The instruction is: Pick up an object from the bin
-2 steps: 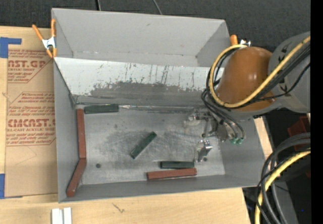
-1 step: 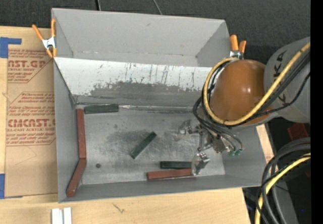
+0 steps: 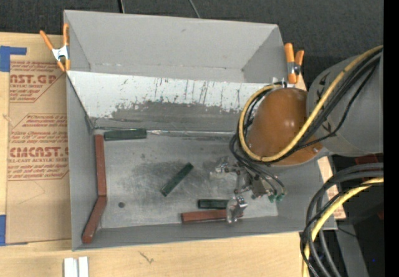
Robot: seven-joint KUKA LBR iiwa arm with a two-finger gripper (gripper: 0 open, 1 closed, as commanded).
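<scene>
Inside the grey metal bin (image 3: 124,107), we see loose red-brown and dark green bars (image 3: 177,179). Our gripper (image 3: 235,209) hangs at the right end of the front red-brown bar (image 3: 201,216), beside a short green bar (image 3: 212,204); its opening we cannot tell.

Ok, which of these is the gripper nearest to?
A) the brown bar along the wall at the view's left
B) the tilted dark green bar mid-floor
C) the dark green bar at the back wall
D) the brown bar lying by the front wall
D: the gripper sits at the right end of that brown bar, next to a short dark green bar.
</scene>
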